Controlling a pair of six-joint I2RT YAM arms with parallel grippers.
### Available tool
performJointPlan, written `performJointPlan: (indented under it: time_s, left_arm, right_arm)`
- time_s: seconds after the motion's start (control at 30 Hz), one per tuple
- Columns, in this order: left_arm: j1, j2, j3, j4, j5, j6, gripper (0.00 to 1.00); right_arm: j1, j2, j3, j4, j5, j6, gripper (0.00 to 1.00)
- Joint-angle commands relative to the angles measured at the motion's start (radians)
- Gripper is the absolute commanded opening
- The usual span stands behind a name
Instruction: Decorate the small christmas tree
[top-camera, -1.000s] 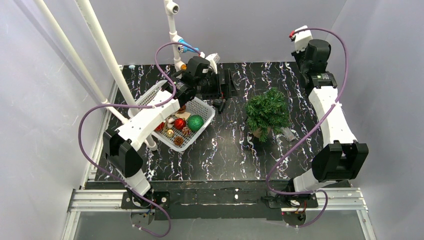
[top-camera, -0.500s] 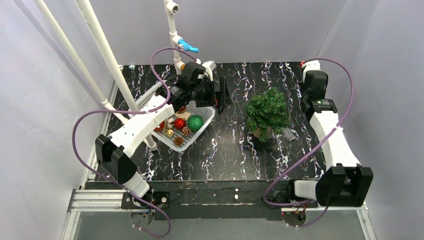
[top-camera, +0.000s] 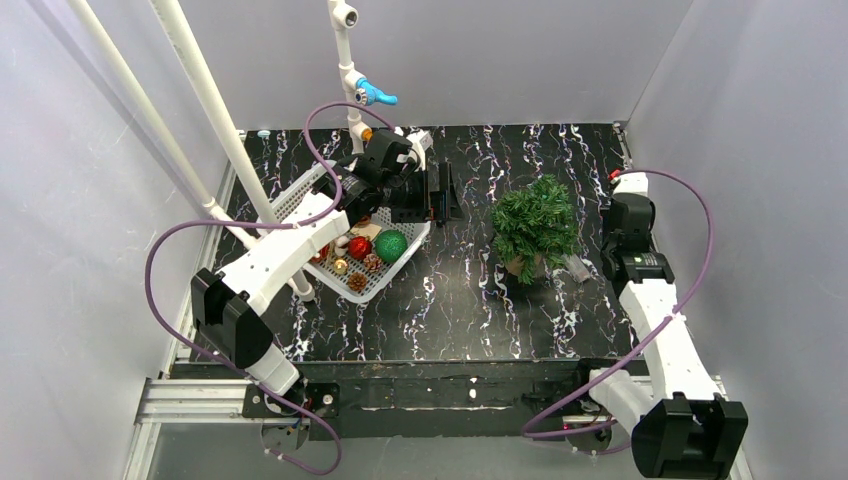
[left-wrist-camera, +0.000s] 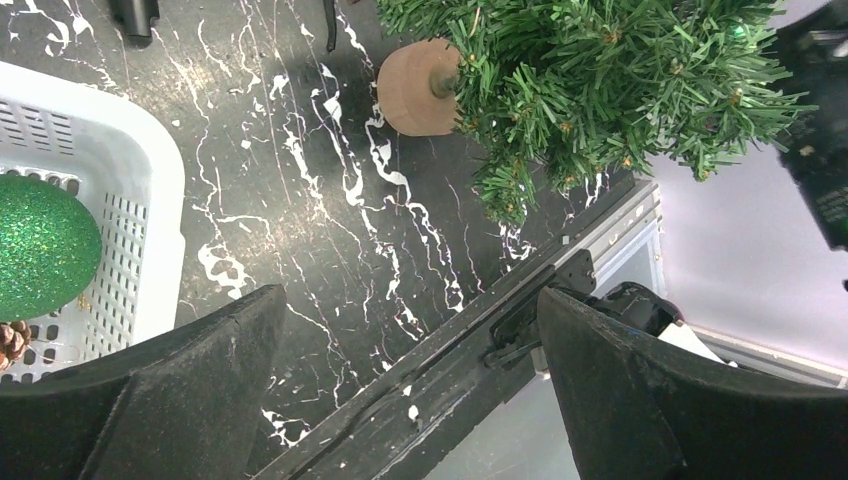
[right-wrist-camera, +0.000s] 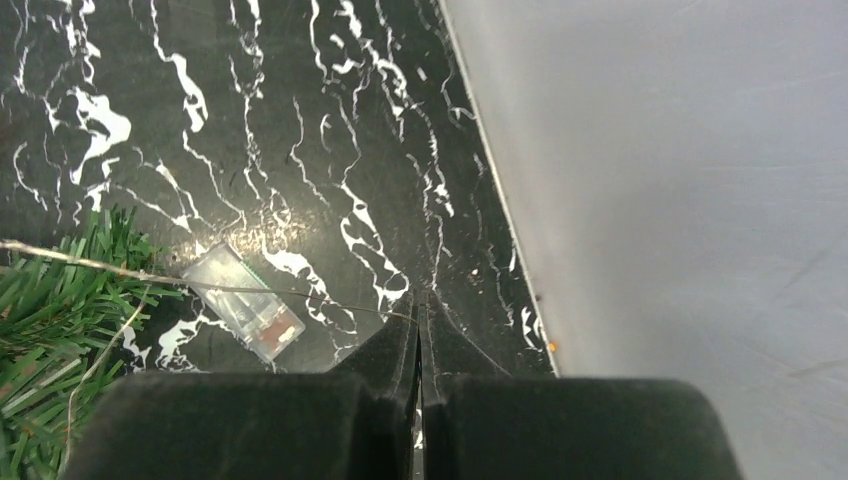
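Note:
The small christmas tree (top-camera: 535, 222) stands right of the table's middle; the left wrist view shows its needles (left-wrist-camera: 600, 80) and brown base (left-wrist-camera: 420, 87). A thin wire (right-wrist-camera: 200, 287) runs taut from the tree's branches to my right gripper (right-wrist-camera: 418, 315), which is shut with the wire pinched at its tips, close to the right wall. A clear battery box (right-wrist-camera: 245, 303) lies on the table below the wire. My left gripper (top-camera: 440, 195) hovers wide open and empty (left-wrist-camera: 410, 295) between the white basket (top-camera: 300, 195) and the tree.
The basket (left-wrist-camera: 130, 170) holds a glittery green ball (top-camera: 390, 245), a red ball (top-camera: 359, 247) and pine cones (top-camera: 357, 282). White pipes (top-camera: 230, 140) rise at the back left. The battery box (top-camera: 577, 267) lies just right of the tree.
My right arm has drawn back from the far right corner to beside the tree, still shut. The left gripper has shifted slightly to the left and stayed open.

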Motion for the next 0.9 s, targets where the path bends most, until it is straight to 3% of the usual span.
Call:
performJointPlan:
  time_s: [0.0, 0.2, 0.43, 0.63, 0.87]
  left_arm:
    - [-0.004, -0.042, -0.009, -0.033, 0.044, -0.011, 0.98]
    - [-0.004, -0.048, -0.021, -0.032, 0.047, -0.010, 0.98]
    - [-0.006, -0.046, -0.032, -0.021, 0.059, -0.024, 0.98]
    - [-0.005, -0.081, -0.052, -0.017, 0.036, -0.011, 0.98]
    - [-0.005, -0.095, -0.064, -0.026, 0.039, 0.003, 0.98]
  right_arm:
    - [-0.004, 0.041, -0.020, 0.001, -0.026, 0.061, 0.01]
    - [-0.006, 0.120, 0.008, -0.008, 0.091, 0.080, 0.01]
    - [-0.010, 0.407, 0.371, -0.159, 0.138, 0.089, 0.01]
    - [-0.092, 0.632, 0.521, -0.187, 0.096, 0.119, 0.01]
    - [-0.105, 0.590, 0.424, -0.155, 0.093, 0.102, 0.01]
